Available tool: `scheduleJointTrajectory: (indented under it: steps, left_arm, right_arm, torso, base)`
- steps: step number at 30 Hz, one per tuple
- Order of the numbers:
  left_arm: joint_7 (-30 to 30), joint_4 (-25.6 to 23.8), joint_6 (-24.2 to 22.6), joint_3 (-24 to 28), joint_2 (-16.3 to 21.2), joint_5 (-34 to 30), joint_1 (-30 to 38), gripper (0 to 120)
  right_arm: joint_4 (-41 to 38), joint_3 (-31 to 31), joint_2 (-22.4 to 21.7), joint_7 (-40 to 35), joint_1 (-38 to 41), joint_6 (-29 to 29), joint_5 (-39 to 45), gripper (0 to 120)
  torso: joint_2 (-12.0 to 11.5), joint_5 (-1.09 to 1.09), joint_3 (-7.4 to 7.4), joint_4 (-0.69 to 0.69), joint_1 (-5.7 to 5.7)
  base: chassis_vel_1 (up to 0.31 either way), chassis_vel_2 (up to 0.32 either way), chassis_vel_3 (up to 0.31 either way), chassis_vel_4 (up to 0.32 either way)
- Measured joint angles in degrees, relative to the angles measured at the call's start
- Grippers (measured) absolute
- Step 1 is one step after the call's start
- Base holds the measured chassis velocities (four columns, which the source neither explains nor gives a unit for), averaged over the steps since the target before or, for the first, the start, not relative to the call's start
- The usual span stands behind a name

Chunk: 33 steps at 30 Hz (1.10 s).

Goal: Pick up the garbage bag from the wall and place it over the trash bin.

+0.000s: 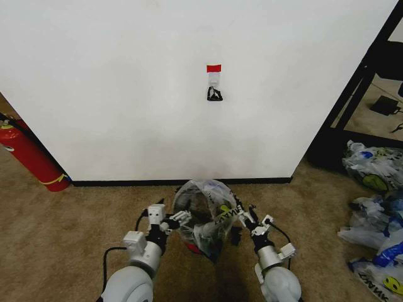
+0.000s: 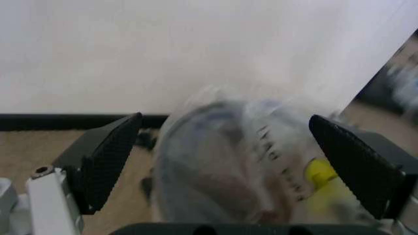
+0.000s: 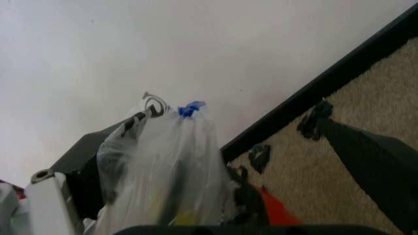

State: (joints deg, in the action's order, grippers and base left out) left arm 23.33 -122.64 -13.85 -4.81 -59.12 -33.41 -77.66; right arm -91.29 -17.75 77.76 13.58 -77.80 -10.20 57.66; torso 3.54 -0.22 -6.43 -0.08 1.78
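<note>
Left gripper (image 1: 178, 218): low in front of the robot, at the left side of the bin. Seen from its own wrist, its jaws stand wide apart with the bag between them, and neither pad (image 2: 109, 161) looks pressed into the plastic. I judge it open and holding nothing.

Right gripper (image 1: 247, 217): at the right side of the bin, lower than the other. From its wrist, the jaws are spread, and a fold of plastic hangs over one finger (image 3: 85, 156), draped rather than pinched.

Garbage bag (image 1: 208, 211): off the wall and down over the trash bin (image 1: 196, 248), stretched between the two grippers. Its blue handle (image 3: 191, 108) stands up by the right gripper, and the yellow face shows on the right side.

Trash bin: on the carpet just short of the baseboard (image 1: 182, 182), mostly hidden under the bag, its red base peeking out below.

Wall (image 1: 157, 94): bare apart from the hook (image 1: 215, 88) under its red tape strip (image 1: 214, 68).

Risk: the plastic draped on the right finger could catch as that arm pulls away, dragging the bag off the rim or tipping the light bin.

Risk: whether the bag's mouth sits fully round the rim is hidden from me; a loose side could slip off.
</note>
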Motion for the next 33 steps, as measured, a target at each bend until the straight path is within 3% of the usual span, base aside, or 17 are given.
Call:
scheduleJointTrajectory:
  steps: [3,5,13,20,21,25,33]
  left_arm:
    - [4.69,0.97,-9.48,1.53,2.52,-3.27,3.28,100]
    - [6.49,1.85,-13.03,3.28,4.07,-6.25,5.67,100]
    - [9.62,9.21,-16.98,8.62,3.72,-11.41,15.67,98]
    - [15.79,13.84,-21.46,9.48,2.01,-28.68,22.16,72]
    - [15.79,13.84,-21.46,9.48,2.01,-28.68,22.16,72]
    - [19.49,14.97,-21.67,9.73,1.80,-37.22,24.38,54]
    - [20.38,15.99,-21.63,9.89,1.70,-39.17,25.53,24]
  right_arm:
    - [-1.79,0.00,-0.08,0.08,-0.69,0.00,-0.51,100]
    - [-2.60,-0.02,-0.29,0.17,-0.87,-0.01,-0.48,100]
    - [-2.74,-0.22,-0.26,0.70,-0.87,-0.01,-0.26,100]
    - [-0.21,-0.11,0.48,1.32,0.21,-0.14,-0.60,100]
    - [-0.21,-0.11,0.48,1.32,0.21,-0.14,-0.60,100]
    - [-0.02,0.00,0.56,1.35,0.67,-0.16,-0.56,100]
    - [-0.01,0.05,0.55,1.38,0.81,-0.17,-0.53,100]
  torso:
    - [0.00,0.00,0.00,0.01,0.00]
    - [0.00,-0.01,0.00,0.00,0.00]
    - [0.00,0.00,0.00,-0.01,0.00]
    - [0.00,0.00,0.00,0.01,0.00]
    - [0.00,0.00,0.00,0.01,0.00]
    - [0.00,0.00,0.00,0.00,0.00]
    - [0.00,0.00,0.00,0.00,0.00]
  base:
    - [0.000,0.000,0.000,0.000]
    - [0.000,0.000,0.000,0.000]
    - [0.000,0.000,0.000,0.000]
    - [0.000,0.000,0.000,0.000]
    - [0.000,0.000,0.000,0.000]
    - [0.000,0.000,0.000,0.000]
    - [0.000,0.000,0.000,0.000]
